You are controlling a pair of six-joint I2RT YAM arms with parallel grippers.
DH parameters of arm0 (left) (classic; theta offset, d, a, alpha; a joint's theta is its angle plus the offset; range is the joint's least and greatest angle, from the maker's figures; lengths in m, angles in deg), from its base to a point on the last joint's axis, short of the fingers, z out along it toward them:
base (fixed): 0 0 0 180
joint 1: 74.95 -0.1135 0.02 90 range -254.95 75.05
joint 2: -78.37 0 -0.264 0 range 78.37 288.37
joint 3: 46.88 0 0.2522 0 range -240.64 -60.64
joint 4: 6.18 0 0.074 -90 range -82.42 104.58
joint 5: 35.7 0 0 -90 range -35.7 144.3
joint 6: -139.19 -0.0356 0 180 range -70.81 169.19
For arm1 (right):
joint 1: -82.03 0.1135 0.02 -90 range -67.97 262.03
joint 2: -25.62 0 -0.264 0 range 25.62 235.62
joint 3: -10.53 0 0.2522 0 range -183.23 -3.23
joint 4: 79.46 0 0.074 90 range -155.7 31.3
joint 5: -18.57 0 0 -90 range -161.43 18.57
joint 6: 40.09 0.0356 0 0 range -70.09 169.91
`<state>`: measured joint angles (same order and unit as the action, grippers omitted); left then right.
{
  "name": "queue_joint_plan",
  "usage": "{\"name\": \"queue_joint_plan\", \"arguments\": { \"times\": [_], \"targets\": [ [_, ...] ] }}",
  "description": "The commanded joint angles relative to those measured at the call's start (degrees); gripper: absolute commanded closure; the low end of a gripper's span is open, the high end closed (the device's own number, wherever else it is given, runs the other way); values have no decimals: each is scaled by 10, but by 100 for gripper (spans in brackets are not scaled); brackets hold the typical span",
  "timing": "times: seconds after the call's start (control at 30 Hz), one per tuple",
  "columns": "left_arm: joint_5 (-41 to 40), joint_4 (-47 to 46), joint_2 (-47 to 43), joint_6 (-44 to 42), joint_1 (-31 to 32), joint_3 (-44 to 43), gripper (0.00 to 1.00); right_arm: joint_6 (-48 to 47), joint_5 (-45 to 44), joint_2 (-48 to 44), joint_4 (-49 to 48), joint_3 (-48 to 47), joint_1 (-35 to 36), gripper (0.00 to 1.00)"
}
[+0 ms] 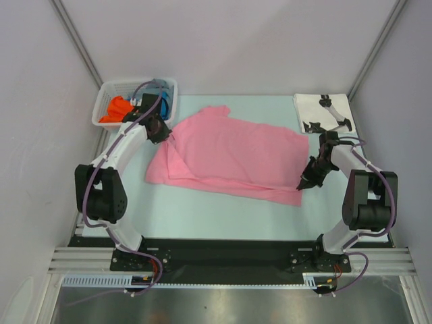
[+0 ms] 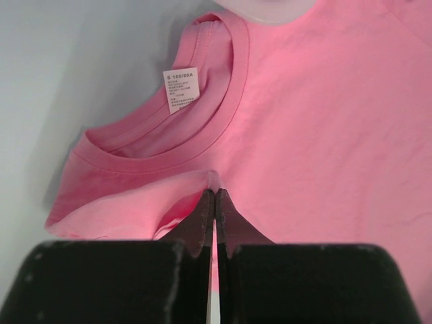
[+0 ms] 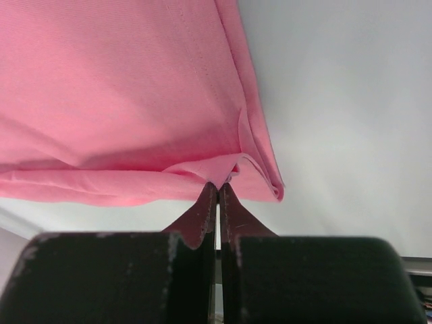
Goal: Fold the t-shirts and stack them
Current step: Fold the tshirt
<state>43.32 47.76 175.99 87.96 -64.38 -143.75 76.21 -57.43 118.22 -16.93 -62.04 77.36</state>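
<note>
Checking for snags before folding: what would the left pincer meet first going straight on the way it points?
The left pincer is shut on the pink t-shirt; straight ahead its collar band probably comes next.

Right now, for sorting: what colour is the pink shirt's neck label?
White with dark print; the label shows best in the left wrist view.

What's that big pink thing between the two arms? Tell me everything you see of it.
It is a plain pink t-shirt of soft, thin cloth, lying mostly flat on the pale table, partly folded so doubled layers show along its near edge. Its ribbed round collar carries a white size label. The left gripper pinches the cloth beside the collar; the right gripper pinches a hemmed corner at the opposite end.
</note>
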Motion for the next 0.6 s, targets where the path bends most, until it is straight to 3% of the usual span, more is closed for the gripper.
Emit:
{"name": "queue_joint_plan", "arguments": {
  "times": [0.0,0.57],
  "targets": [
    [15,-9,13,-18,5,-42,100,-7,-2,6,-5,-25,-5,100],
    [128,-32,121,-36,9,-123,100,-3,6,21,-8,-32,-7,100]
  ]
}}
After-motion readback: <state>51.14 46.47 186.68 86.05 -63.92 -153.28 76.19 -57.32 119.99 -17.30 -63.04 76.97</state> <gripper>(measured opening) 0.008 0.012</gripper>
